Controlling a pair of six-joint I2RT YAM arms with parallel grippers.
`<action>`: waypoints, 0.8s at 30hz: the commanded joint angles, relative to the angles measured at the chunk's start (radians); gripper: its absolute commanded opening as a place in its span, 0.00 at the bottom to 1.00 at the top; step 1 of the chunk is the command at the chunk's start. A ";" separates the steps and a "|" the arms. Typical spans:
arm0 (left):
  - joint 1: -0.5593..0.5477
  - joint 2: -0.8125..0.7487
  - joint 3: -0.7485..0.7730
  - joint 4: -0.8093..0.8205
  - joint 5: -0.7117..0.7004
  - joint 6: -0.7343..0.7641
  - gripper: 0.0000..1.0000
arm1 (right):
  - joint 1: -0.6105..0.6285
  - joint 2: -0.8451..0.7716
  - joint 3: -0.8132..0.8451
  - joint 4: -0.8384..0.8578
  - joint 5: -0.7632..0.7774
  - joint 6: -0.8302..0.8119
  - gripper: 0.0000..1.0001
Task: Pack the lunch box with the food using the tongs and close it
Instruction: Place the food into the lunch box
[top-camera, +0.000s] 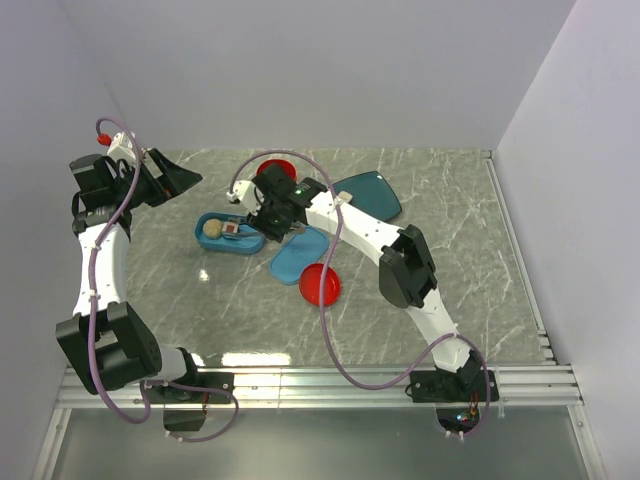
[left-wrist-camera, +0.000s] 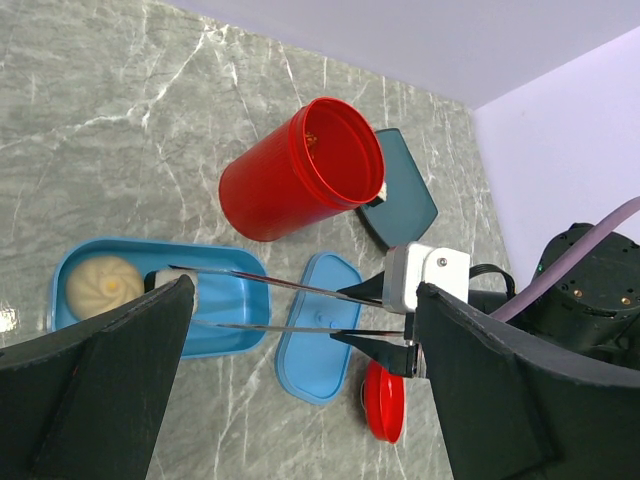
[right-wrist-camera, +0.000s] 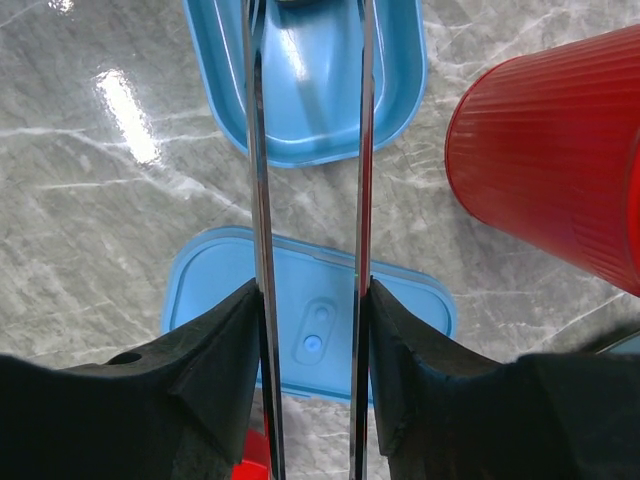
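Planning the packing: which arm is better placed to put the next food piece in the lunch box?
Right. The right tool grips the tongs, their tips over the lunch box; the left tool is open and empty.

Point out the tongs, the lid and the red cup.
tongs (right-wrist-camera: 256, 170), right wrist view, on the left metal arm.
lid (left-wrist-camera: 312, 368), left wrist view, on its flat blue face.
cup (left-wrist-camera: 270, 195), left wrist view, on its red side wall.

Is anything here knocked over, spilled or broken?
Nothing stands out. The red cup seems to stand upright, the lid lies flat beside the open lunch box, and the beige toy bun sits inside it.
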 joint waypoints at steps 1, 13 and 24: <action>0.005 -0.006 0.000 0.028 0.011 0.012 1.00 | 0.010 -0.008 0.003 0.054 0.020 -0.009 0.50; 0.005 -0.007 0.006 0.026 0.017 0.009 1.00 | 0.011 -0.074 -0.020 0.055 0.017 -0.001 0.51; 0.007 -0.012 0.017 0.020 0.016 0.011 0.99 | 0.007 -0.243 -0.089 0.008 0.000 -0.007 0.51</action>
